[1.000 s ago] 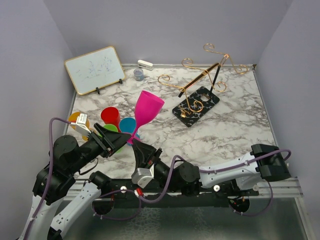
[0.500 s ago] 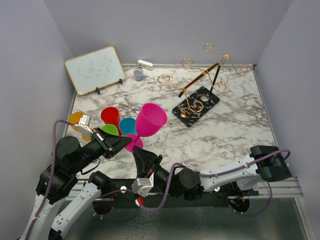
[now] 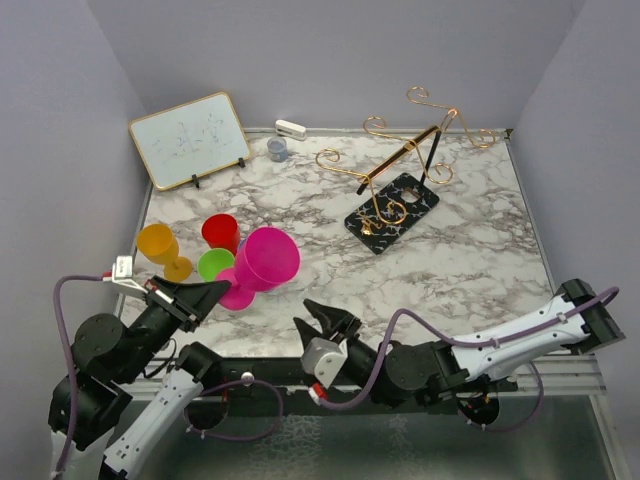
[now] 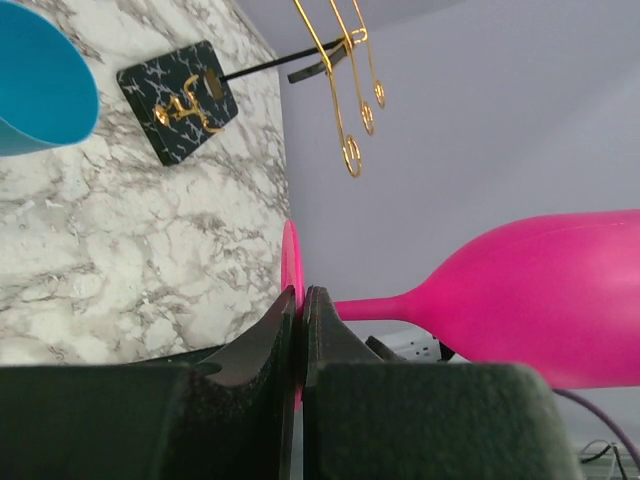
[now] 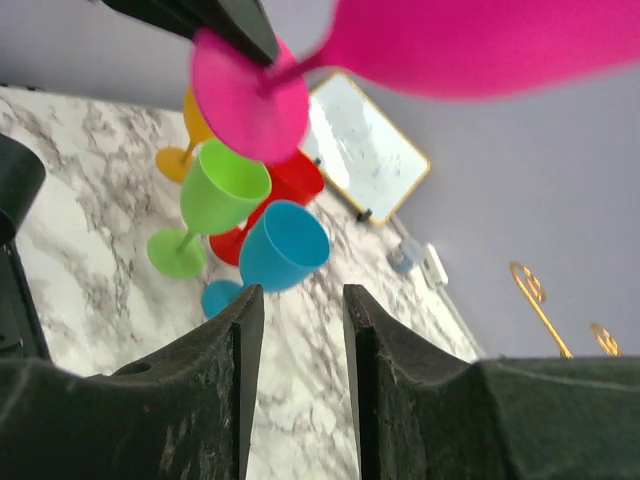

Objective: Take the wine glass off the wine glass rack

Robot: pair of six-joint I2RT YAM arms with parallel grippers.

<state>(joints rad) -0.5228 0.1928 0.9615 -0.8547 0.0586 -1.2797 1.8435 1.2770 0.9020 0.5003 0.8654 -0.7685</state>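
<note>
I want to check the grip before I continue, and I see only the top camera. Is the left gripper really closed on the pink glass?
Observer: Yes. The left wrist camera shows the left gripper shut on the foot edge of the pink glass.
Operator: And the right gripper?
Observer: The wrist camera of the right gripper shows its fingers apart, with nothing between them.
Operator: Where is the blue glass?
Observer: The right wrist camera shows the blue glass beside the green glass.

Plain lilac walls [image 3: 330,50] enclose a grey-veined white marble table [image 3: 470,255] on three sides.
</note>
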